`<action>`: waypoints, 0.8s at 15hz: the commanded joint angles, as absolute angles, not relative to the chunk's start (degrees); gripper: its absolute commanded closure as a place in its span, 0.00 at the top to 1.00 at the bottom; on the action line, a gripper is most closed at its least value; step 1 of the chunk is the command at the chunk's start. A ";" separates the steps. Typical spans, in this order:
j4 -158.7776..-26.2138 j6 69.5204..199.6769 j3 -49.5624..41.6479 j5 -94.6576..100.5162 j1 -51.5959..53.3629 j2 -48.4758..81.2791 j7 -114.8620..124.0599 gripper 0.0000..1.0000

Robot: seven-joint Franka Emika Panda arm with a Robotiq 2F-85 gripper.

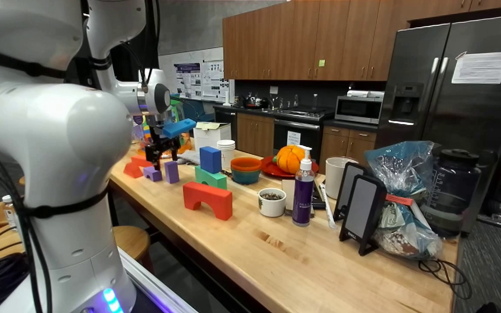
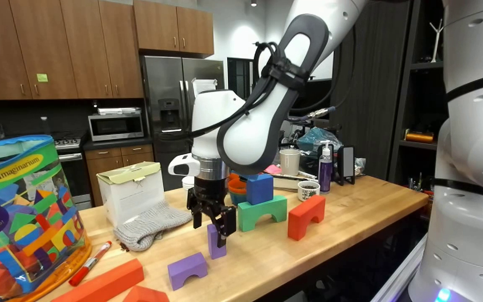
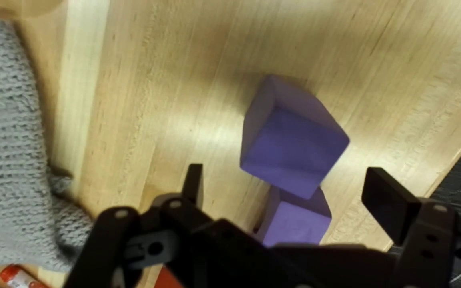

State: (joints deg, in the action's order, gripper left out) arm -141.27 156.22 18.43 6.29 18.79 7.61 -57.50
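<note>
Tool (image 3: 284, 182), spread wide and empty, hangs near the upright purple block (image 3: 294, 148); seemingly the approach step, where gripping would need centring before closing

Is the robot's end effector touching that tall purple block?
Apart: the wrist view shows table between the tall purple block and both fingers of the open end effector.

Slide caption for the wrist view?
Open Robotiq gripper near an upright purple block and a purple arch block, gray knit cloth at frame left.

2 exterior views share the table (image 1: 255, 243); wrist view looks down, close.
</note>
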 commanded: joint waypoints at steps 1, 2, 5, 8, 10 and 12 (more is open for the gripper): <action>-141.12 155.14 18.78 7.66 17.82 7.26 -54.04 1.00; -141.38 155.37 18.66 7.92 17.73 7.39 -53.08 1.00; -142.08 156.30 18.17 9.99 17.83 7.59 -49.07 1.00; -142.61 157.46 17.58 14.20 18.06 7.86 -43.60 1.00; -142.67 157.77 17.40 16.77 18.05 7.95 -40.11 1.00; -142.63 157.92 17.26 18.75 18.00 7.98 -37.29 1.00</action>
State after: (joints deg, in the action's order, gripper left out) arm -142.03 156.67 17.79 15.53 18.15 8.19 -41.51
